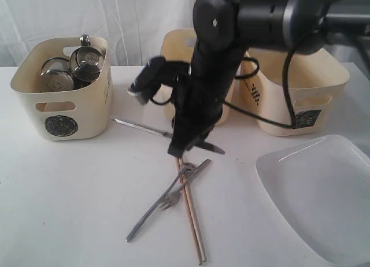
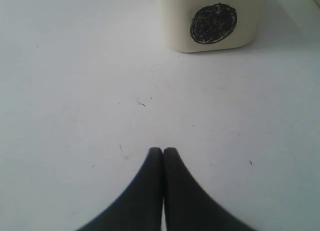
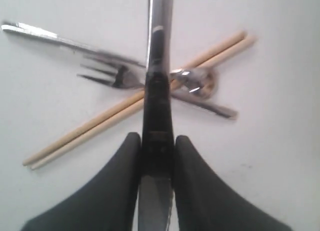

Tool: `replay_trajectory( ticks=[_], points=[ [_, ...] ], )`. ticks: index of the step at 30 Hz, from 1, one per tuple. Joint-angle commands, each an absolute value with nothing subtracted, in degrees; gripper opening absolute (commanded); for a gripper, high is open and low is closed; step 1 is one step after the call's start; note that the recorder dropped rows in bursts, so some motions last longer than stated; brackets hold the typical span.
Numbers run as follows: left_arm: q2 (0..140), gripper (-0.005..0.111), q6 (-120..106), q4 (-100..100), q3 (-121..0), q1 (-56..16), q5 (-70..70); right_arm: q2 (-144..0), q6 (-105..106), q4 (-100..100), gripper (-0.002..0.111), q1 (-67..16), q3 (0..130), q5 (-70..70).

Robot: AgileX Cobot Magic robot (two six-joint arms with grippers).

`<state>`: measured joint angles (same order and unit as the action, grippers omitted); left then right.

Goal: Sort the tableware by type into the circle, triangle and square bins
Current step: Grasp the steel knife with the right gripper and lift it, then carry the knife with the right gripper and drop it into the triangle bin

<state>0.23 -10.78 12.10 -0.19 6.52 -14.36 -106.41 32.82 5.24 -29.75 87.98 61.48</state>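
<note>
Shiny steel vessels (image 1: pixel 87 63), mugs by the look, already sit in the cream plastic tub with the black scribbled circle (image 1: pixel 60 125). No bowls visible.

Your right gripper (image 3: pixel 157 137): jaws clenched on the steel knife (image 3: pixel 159 41) by its handle, apparently lifted over the pile. Your left gripper (image 2: pixel 163 150): jaws pressed together, empty, facing the circle tub.

Left on the white counter (image 1: pixel 69 192):
- steel fork (image 3: pixel 112 77), steel spoon (image 3: pixel 195 81) and two wooden chopsticks (image 1: pixel 191 221), lying crossed
- large white rectangular plate (image 1: pixel 324 203), right front

Roughly a third done, I'd judge.

The square-marked cream tub (image 1: pixel 306 99) and the middle cream tub (image 1: pixel 173 47), its mark hidden by the arm, stand close behind. The blade juts toward the circle tub, so mind the rims. Open counter front left.
</note>
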Motion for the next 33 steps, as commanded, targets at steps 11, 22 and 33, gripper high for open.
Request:
replay_trajectory(
  ticks=[11,22,33],
  points=[
    [0.0,0.0,-10.25,12.56,0.0,6.75,-14.53,-104.31,17.66,1.61,0.0,-22.14,96.61,31.72],
    [0.0,0.0,-10.25,12.56,0.0,6.75,-14.53,-116.7,16.26,1.46,0.0,-19.29,96.61,7.39],
    [0.0,0.0,-10.25,12.56,0.0,6.75,-14.53,-120.07,15.9,1.46,0.0,-18.05,96.61,8.37]
  ],
)
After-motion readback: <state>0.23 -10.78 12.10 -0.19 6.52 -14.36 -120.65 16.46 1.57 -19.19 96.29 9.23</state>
